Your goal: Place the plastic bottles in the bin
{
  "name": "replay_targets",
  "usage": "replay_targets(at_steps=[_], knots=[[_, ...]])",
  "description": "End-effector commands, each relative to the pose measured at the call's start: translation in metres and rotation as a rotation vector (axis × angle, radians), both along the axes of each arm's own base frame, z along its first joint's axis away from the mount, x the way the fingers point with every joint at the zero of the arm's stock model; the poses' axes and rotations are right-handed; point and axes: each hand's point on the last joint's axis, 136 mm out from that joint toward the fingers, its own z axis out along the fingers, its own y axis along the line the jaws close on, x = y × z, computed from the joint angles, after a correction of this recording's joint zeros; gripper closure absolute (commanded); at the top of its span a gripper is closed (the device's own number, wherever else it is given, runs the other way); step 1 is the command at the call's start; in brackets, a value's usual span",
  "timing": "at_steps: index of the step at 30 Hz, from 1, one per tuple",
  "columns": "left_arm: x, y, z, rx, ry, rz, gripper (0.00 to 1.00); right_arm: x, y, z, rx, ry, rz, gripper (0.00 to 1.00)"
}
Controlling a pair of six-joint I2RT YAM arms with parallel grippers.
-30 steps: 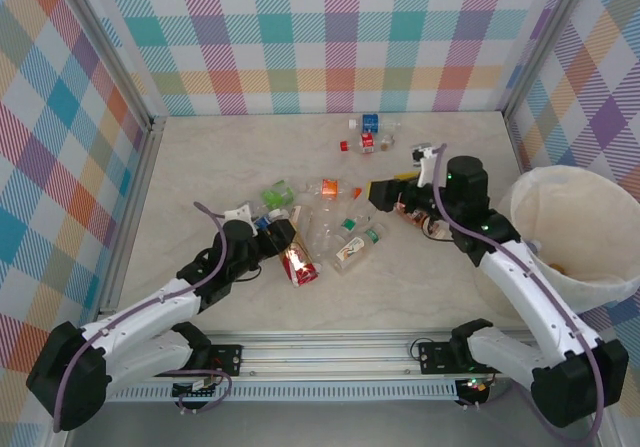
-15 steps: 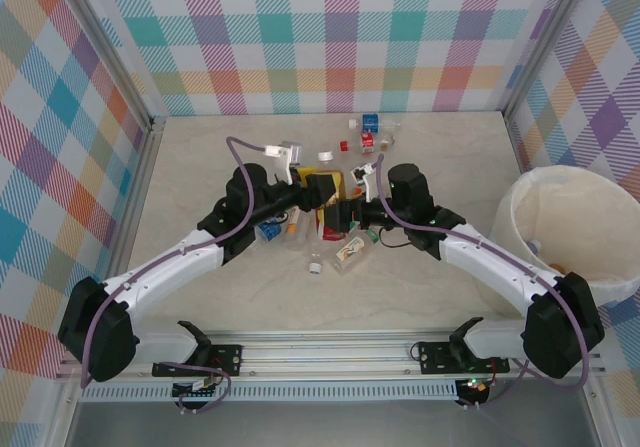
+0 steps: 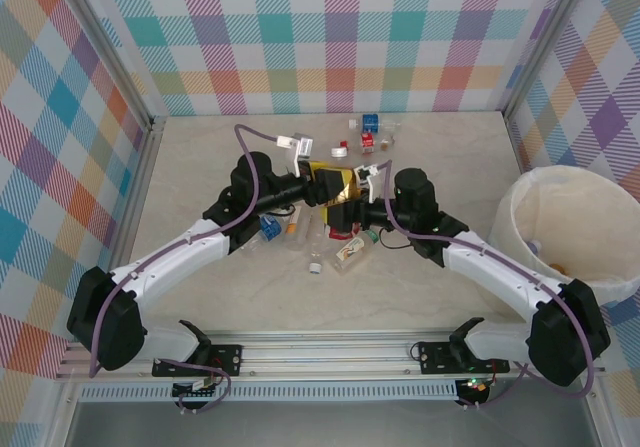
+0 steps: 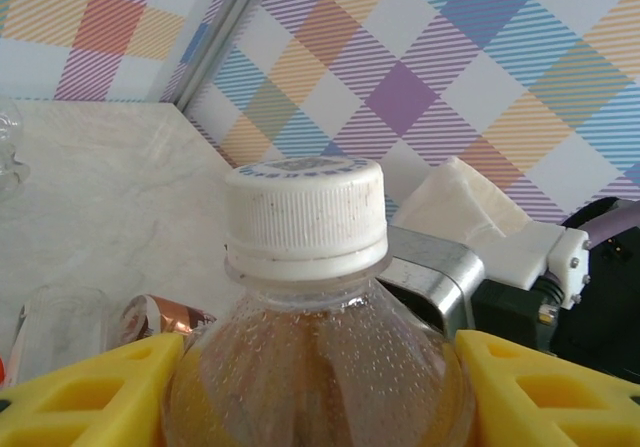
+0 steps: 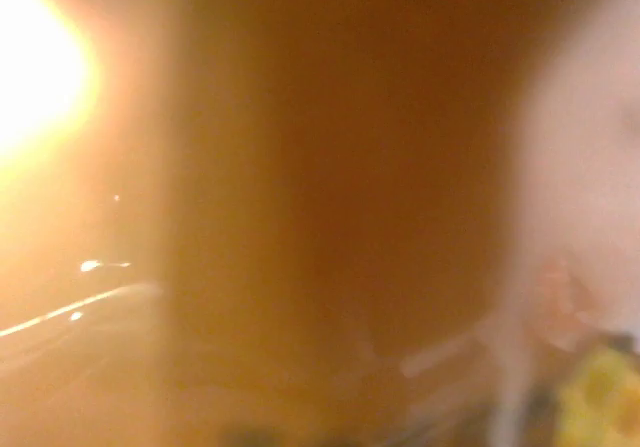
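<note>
Nearest, a few loose bottles [image 3: 352,250] lie on the tabletop [image 3: 200,177], just in front of where the two arms meet. At the middle, the left claw [image 4: 320,397] is clamped on a white-capped bottle [image 4: 305,212] of orange drink, with a yellow finger [image 4: 90,392] on each side. The right claw [image 3: 352,207] sits just beside it. It is open, though I cannot tell whether it is closing, since its own view is an orange blur. Off to the right, well apart, stands the bin [image 3: 580,212]. Farthest back lies a small cluster of bottles [image 3: 370,135].
</note>
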Motion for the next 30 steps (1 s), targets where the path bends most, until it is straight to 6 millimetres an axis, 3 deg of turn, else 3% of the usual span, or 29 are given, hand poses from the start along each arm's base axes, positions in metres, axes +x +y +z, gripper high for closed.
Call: replay_targets(at_steps=[1, 9, 15, 18, 23, 30], knots=[[0.0, -0.002, 0.025, -0.058, -0.032, -0.023, 0.54, 0.001, -0.003, 0.008, 0.021, -0.052, -0.014, 0.28], [0.007, 0.006, 0.02, -0.047, 0.033, 0.035, 0.19, 0.016, -0.016, -0.01, -0.061, -0.004, -0.137, 0.39], [0.005, 0.01, 0.018, -0.058, 0.047, 0.045, 0.09, 0.034, -0.038, -0.025, -0.154, 0.03, -0.296, 0.4], [0.006, 0.019, 0.014, -0.05, 0.052, 0.09, 0.0, 0.036, -0.05, -0.023, -0.227, 0.004, -0.339, 0.41], [0.024, 0.061, -0.016, 0.043, 0.089, 0.359, 0.0, 0.041, -0.086, 0.001, -0.392, -0.106, -0.452, 0.41], [0.033, 0.158, -0.066, 0.156, 0.219, 0.818, 0.0, 0.037, -0.143, 0.071, -0.542, -0.352, -0.622, 0.4]])
